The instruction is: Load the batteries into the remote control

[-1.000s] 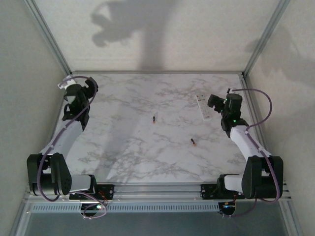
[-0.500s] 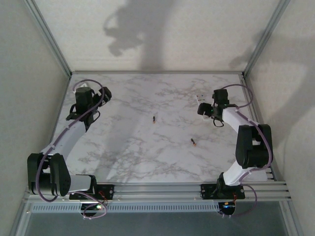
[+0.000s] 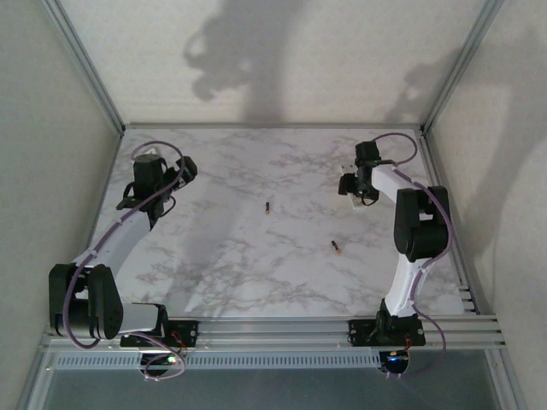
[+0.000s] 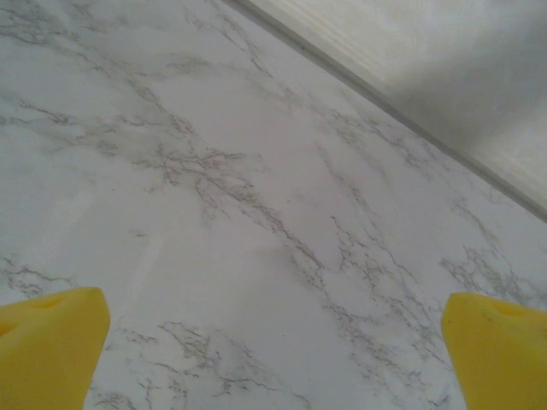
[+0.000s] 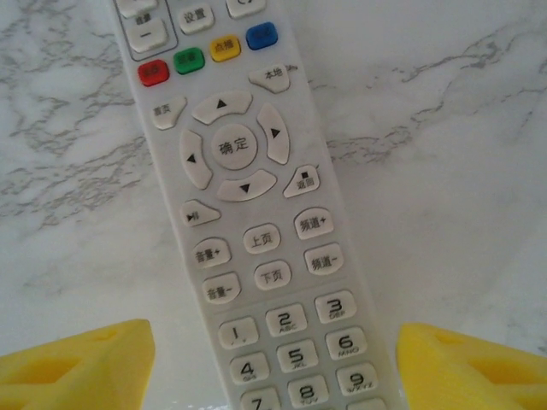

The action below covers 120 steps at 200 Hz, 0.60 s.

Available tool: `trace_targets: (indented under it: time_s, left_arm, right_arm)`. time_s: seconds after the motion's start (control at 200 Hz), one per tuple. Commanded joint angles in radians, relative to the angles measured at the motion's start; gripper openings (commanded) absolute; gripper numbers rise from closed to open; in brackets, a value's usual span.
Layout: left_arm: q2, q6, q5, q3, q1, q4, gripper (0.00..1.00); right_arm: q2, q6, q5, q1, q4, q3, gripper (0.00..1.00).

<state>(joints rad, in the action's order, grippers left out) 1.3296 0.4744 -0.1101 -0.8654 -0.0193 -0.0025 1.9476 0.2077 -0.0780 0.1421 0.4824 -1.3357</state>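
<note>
Remote control [image 5: 248, 213]: flat on the marble table [image 5: 461, 171], button face up, toward 2 o'clock in the overhead view.

Likely trouble:
- Pinching only the number-key end, off the middle, and so swinging or slipping out on lifting.
- Scraping pads on marble, with so thin a body lying so low.
- Facing the wrong way up for loading, the battery bay presumably on the hidden back, hence needing a flip, with a drop possible.
- Tiny batteries, one near centre [image 3: 267, 207], another toward 4 o'clock [image 3: 336, 247], well apart from the remote and prone to rolling if nudged.

Right gripper [image 5: 273, 367]: spread, grasping nothing. Yellow pads [image 5: 77, 367] at 8 and 4 o'clock of the wrist view, straddling the number-key end. Strip of marble visible on each side, no contact. Long axis running from 6 toward 11 o'clock, away from the fingers.

Left gripper [image 4: 273, 350]: fully spread over bare marble near 10 o'clock, holding nothing.
</note>
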Motion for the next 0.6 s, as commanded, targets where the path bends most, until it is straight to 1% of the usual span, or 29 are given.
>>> trace_targets:
  time_s: [0.0, 0.17, 0.345, 0.446, 0.481, 0.551, 0.596]
  left_arm:
    - [-0.007, -0.022, -0.008, 0.014, -0.008, -0.006, 0.99]
    - [-0.012, -0.022, -0.008, 0.012, -0.008, -0.006, 0.99]
    - [-0.011, -0.025, -0.015, 0.009, -0.008, -0.011, 0.99]
    - [-0.010, -0.024, -0.018, 0.008, -0.008, -0.011, 0.99]
    - [-0.009, -0.024, -0.020, 0.008, -0.008, -0.012, 0.99]
    - [-0.009, -0.023, -0.025, 0.007, -0.008, -0.014, 0.99]
    - [-0.011, -0.022, -0.028, 0.006, -0.008, -0.016, 0.99]
  right_arm:
    - [0.038, -0.017, -0.015, 0.004, 0.084, -0.054, 0.73]
    - [0.080, -0.016, -0.015, 0.005, 0.133, -0.094, 0.73]
    - [0.117, -0.021, -0.001, 0.011, 0.173, -0.129, 0.66]
    - [0.132, -0.022, 0.005, 0.013, 0.192, -0.141, 0.66]
    - [0.144, -0.022, 0.002, 0.014, 0.205, -0.152, 0.64]
    - [0.144, -0.023, -0.011, 0.023, 0.208, -0.152, 0.57]
    - [0.133, -0.026, -0.014, 0.027, 0.198, -0.142, 0.56]
